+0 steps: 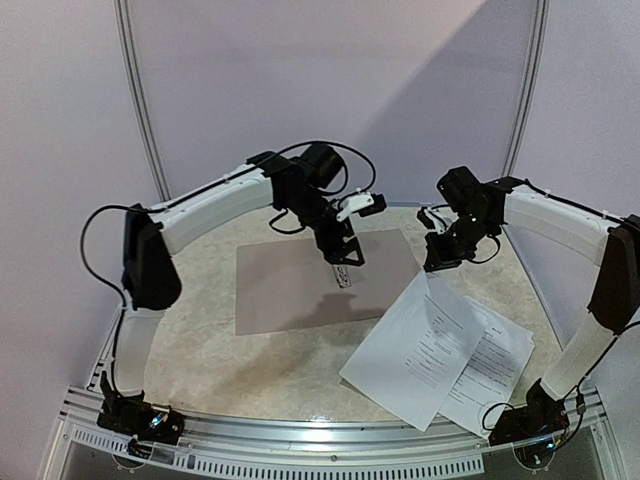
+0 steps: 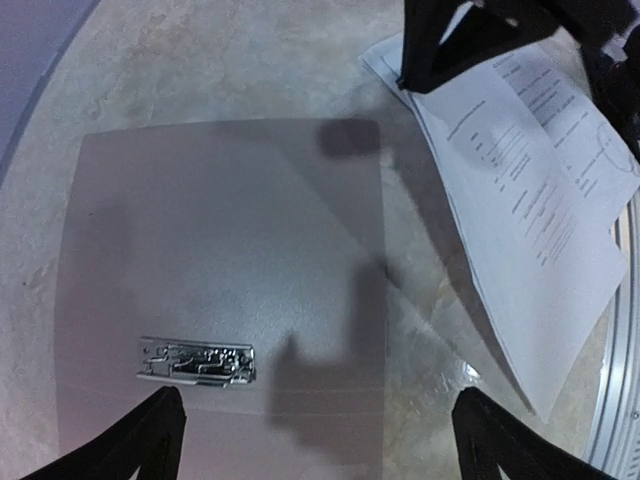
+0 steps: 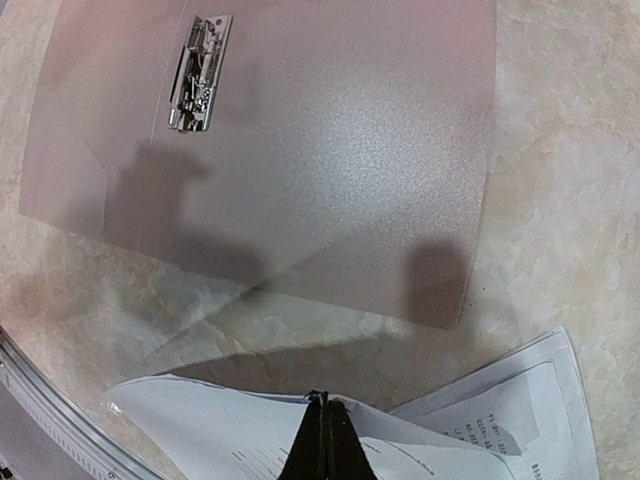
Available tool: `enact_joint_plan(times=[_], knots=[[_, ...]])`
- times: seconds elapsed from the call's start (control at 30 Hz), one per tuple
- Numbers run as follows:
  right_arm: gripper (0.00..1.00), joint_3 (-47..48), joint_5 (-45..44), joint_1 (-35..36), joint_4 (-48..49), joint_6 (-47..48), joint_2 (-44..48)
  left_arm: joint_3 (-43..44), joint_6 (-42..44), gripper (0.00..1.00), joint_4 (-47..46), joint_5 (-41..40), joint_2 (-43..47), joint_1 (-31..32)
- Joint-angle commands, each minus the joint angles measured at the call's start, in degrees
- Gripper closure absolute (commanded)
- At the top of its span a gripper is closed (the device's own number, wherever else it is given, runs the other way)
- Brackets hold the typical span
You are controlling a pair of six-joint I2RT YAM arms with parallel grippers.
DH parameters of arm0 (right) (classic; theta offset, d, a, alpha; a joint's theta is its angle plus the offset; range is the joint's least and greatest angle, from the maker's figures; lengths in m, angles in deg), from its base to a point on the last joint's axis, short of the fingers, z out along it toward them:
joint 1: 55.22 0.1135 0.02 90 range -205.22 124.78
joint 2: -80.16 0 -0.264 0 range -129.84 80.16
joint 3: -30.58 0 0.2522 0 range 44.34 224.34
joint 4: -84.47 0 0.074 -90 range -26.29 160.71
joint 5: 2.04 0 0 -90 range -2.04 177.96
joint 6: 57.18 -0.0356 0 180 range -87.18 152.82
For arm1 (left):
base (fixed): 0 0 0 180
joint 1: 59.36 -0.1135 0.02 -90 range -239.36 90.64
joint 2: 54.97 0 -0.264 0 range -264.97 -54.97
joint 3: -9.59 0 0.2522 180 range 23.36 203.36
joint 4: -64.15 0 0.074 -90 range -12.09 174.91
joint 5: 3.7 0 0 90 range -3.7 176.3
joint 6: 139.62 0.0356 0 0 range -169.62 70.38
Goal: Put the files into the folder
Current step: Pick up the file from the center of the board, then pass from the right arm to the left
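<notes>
The flat brownish-tan rectangular folder (image 1: pixel 290 285) lies on the surface (image 1: pixel 220 360). The left claw (image 2: pixel 318 400), fingers apart, hangs over its silver metal clip (image 2: pixel 197 362). Just right of the folder, the right claw (image 3: pixel 322 405) pinches the white printed paper sheets (image 1: pixel 425 345).

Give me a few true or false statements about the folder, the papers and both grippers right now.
1. The folder lies flat with its silver clip showing. True.
2. The files are clipped inside the folder. False: they are beside it.
3. The left gripper has its jaws closed. False: they stand open above the clip.
4. The right gripper is shut on the files' edge. True.
</notes>
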Motion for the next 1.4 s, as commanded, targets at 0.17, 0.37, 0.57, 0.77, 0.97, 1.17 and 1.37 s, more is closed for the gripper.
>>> enact_joint_plan(times=[0.17, 0.37, 0.57, 0.77, 0.97, 1.17, 1.37], knots=[[1.0, 0.12, 3.46, -1.44, 0.0, -2.26, 2.3, 15.96, -5.56, 0.06, 5.25, -0.2, -13.3, 7.47], [1.0, -1.01, 5.31, -1.72, 1.23, -3.29, 3.78, 14.5, -10.86, 0.12, 3.89, 4.63, -16.87, 7.95], [1.0, -1.03, 5.9, -1.7, 0.94, -3.59, 5.36, 16.59, -12.37, 0.27, 1.6, -0.17, -18.96, 8.06], [1.0, 1.25, 4.18, -1.73, -1.29, -3.39, 5.47, 16.21, -14.14, 0.85, 0.93, 2.83, -18.46, 8.06], [0.6, -0.65, -6.3, -3.2, -2.86, -5.96, 5.87, 13.89, -16.69, 1.0, 1.28, 6.73, -16.25, 7.44], [0.33, -14.02, -6.32, -9.54, 1.44, -12.74, 13.94, 10.34, -20.13, 1.0, -0.42, 8.61, -16.08, 4.46], [0.2, -27.83, 3.82, -10.88, 11.23, -19.87, 18.11, 9.82, -20.81, 1.0, -1.25, 10.0, -17.2, 3.05]])
